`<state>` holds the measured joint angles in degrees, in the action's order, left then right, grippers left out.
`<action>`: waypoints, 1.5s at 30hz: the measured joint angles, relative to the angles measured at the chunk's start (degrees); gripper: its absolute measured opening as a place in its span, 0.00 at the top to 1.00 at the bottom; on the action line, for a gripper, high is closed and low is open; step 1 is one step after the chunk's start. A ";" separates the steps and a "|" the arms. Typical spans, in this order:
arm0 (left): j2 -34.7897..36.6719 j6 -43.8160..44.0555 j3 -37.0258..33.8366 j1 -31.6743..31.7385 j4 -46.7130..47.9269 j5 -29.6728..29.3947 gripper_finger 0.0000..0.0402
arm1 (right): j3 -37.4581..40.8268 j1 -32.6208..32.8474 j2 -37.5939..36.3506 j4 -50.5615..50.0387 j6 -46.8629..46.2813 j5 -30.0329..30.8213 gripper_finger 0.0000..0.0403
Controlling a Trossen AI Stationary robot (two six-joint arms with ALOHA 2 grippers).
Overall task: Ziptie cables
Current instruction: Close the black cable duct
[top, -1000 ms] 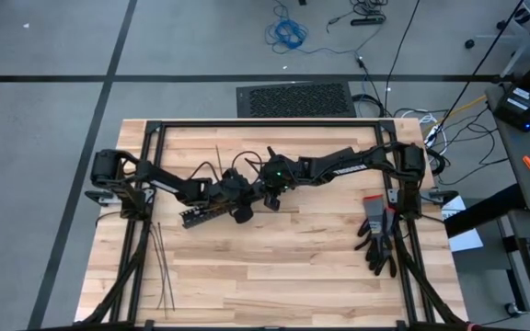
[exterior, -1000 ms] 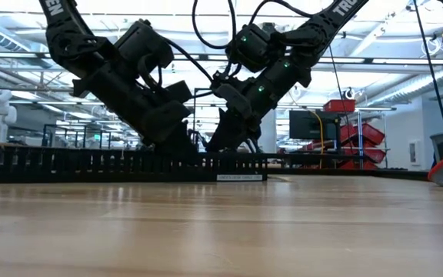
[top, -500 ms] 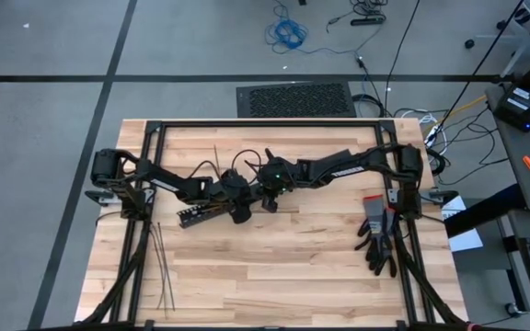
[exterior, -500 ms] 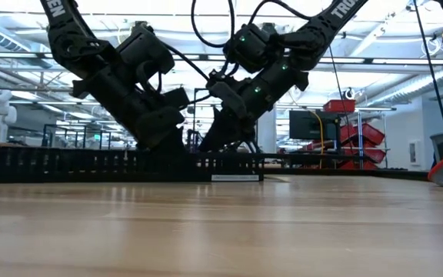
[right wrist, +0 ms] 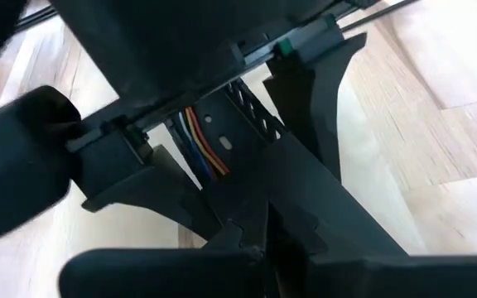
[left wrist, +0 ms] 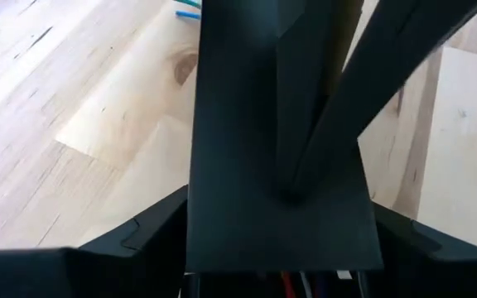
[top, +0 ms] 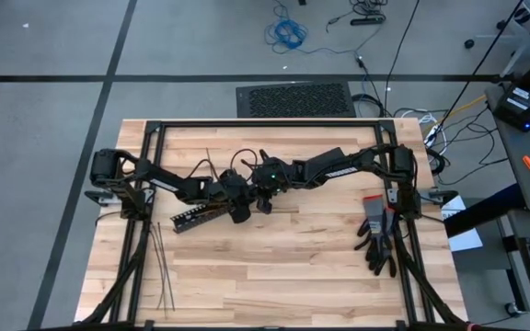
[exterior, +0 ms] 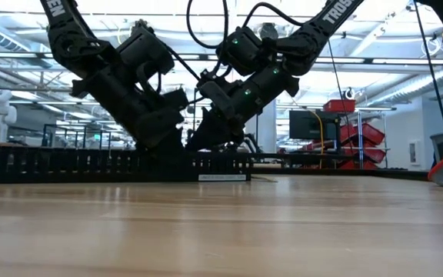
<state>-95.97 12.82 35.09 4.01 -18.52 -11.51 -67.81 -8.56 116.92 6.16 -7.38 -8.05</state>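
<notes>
A long black slotted duct (top: 196, 218) lies slanted on the table's middle left. The cables (right wrist: 205, 142), orange, blue and red wires, run inside it, and their ends (left wrist: 187, 7) stick out past it. My left gripper (top: 237, 210) straddles the duct's right end. My right gripper (top: 262, 202) is shut, slanting down from the right, with its tips at the duct just beside the left gripper. Several zipties (top: 161, 267) lie loose on the wood near the left front. One thin dark strip (top: 209, 158) points toward the far edge. My left gripper has the duct's right end (left wrist: 280, 207) between its two fingers (left wrist: 151, 236), one on each long side wall. It slants down from the table's left and lies along the duct, which rests on the table. My right gripper's shut fingertips (left wrist: 292, 182) meet the duct's top face, slanting down from the right. I cannot tell whether anything thin is pinched between them.
A pair of dark work gloves (top: 375, 234) lies by the right arm's base. The black frame rails (top: 247, 124) run along the table's far, left and right sides. Bare wood (top: 283, 276) fills the near half.
My right gripper has gone a little toward the table's left and down, staying shut. The duct has slid toward the left edge and swung slightly, its free left end nearer the front, with my left gripper still around its right end.
</notes>
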 joint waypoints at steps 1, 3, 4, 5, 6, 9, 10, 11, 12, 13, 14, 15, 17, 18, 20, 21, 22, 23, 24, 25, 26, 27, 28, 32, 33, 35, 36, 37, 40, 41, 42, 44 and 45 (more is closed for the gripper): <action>0.70 0.00 -0.04 0.00 0.27 0.22 0.33 | -0.05 0.01 0.02 0.00 0.03 0.00 1.00; 2.42 0.02 0.04 -0.12 -0.08 0.64 0.33 | -0.10 0.04 0.02 -0.18 0.06 0.02 1.00; 3.82 -0.01 0.07 -0.25 0.59 0.66 0.33 | -0.13 0.04 0.02 -0.33 0.02 0.00 1.00; 5.47 -0.02 0.07 -0.46 2.03 0.64 0.33 | -0.13 0.04 0.02 -0.35 -0.17 0.02 1.00; 7.05 -0.04 0.07 -0.74 3.12 0.59 0.33 | -0.13 0.04 0.02 -0.41 -0.32 0.00 1.00; 13.20 0.00 0.11 -1.59 9.25 0.48 0.33 | -0.13 0.00 0.02 -0.43 -0.39 0.03 1.00; 15.49 0.21 0.11 -1.97 12.01 0.33 0.33 | -0.13 -0.05 0.02 -0.44 -0.40 0.00 1.00; 17.60 0.75 0.11 -2.34 14.92 0.29 0.33 | -0.13 -0.08 0.02 -0.44 -0.44 0.00 1.00; 19.45 1.87 0.11 -2.86 18.14 0.23 0.33 | -0.13 -0.17 0.02 -0.45 -0.46 0.00 1.00; 21.12 3.05 0.11 -3.42 21.20 0.11 0.33 | -0.13 -0.35 0.02 -0.48 -0.66 -0.07 1.00; 22.38 4.02 0.11 -4.03 23.59 0.02 0.33 | -0.13 -0.53 0.02 -0.53 -1.01 -0.15 1.00; 23.08 5.30 0.11 -4.84 25.02 -0.60 0.33 | -0.15 -0.79 0.02 -0.72 -1.33 -0.21 1.00; 23.15 7.08 0.11 -6.38 25.96 -2.11 0.33 | -0.18 -1.24 0.02 -0.94 -2.29 -0.32 1.00; 22.88 7.67 0.10 -7.13 26.92 -2.89 0.33 | -0.18 -1.44 0.02 -1.01 -2.48 -0.52 1.00; 20.86 8.28 0.06 -8.06 26.76 -4.53 0.33 | -0.18 -1.57 -0.02 -1.30 -2.51 -0.48 1.00; 19.70 8.97 0.15 -8.32 26.43 -5.61 0.33 | -0.18 -1.57 -0.02 -1.29 -2.51 -0.44 1.00; 18.53 9.22 0.13 -8.35 26.88 -6.51 0.33 | -0.18 -1.57 -0.02 -1.31 -2.51 -0.26 1.00; 17.19 9.20 0.04 -8.33 26.95 -7.04 0.33 | -0.18 -1.57 -0.02 -1.34 -2.49 -0.13 1.00; 15.75 9.07 0.04 -8.21 26.08 -7.44 0.33 | -0.18 -1.57 -0.02 -1.34 -2.49 -0.16 1.00; 14.51 8.87 0.09 -7.95 25.45 -7.91 0.33 | -0.18 -1.57 -0.02 -1.36 -2.47 -0.15 1.00; 13.28 8.85 0.09 -7.61 25.05 -7.98 0.33 | -0.18 -1.57 -0.02 -1.38 -2.43 -0.09 1.00; 12.03 8.88 0.09 -7.29 24.27 -7.86 0.33 | -0.18 -1.41 -0.02 -1.40 -2.37 0.03 1.00; 11.00 8.66 0.09 -7.07 23.35 -7.63 0.33 | -0.18 -1.24 -0.04 -1.48 -2.23 0.30 1.00; 8.48 6.57 0.07 -6.06 20.04 -6.80 0.33 | -0.18 -1.09 -0.04 -1.54 -2.05 0.63 1.00; 8.07 6.28 0.07 -5.81 19.42 -6.73 0.33 | -0.18 -1.09 -0.04 -1.53 -2.05 0.61 1.00; 7.75 6.27 0.07 -5.17 18.80 -6.67 0.33 | -0.18 -1.09 -0.04 -1.57 -1.85 0.67 1.00; 7.75 6.24 0.07 -4.82 18.84 -6.69 0.33 | -0.18 -1.11 -0.04 -1.56 -1.82 0.75 1.00; 7.75 6.19 0.07 -4.55 18.82 -6.89 0.33 | -0.18 -1.14 -0.04 -1.57 -1.81 0.87 1.00; 7.73 5.84 0.07 -4.48 18.36 -8.75 0.33 | -0.18 -1.18 -0.07 -1.59 -1.61 0.81 1.00; 7.69 5.61 0.05 -4.50 18.09 -9.17 0.33 | -0.18 -1.18 -0.07 -1.62 -1.60 0.97 1.00; 7.68 4.83 0.01 -4.50 17.77 -9.44 0.33 | -0.18 -1.18 -0.07 -1.62 -1.60 0.98 1.00; 7.68 3.71 0.00 -4.46 17.14 -10.12 0.33 | -0.18 -1.18 -0.09 -1.73 -1.60 1.00 1.00; 7.65 2.57 0.00 -4.46 16.80 -10.57 0.33 | -0.18 -1.18 -0.09 -1.75 -1.60 1.03 1.00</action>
<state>-88.33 15.39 35.09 -0.45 -1.72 -22.09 -67.99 -9.74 116.84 4.40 -8.97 -7.03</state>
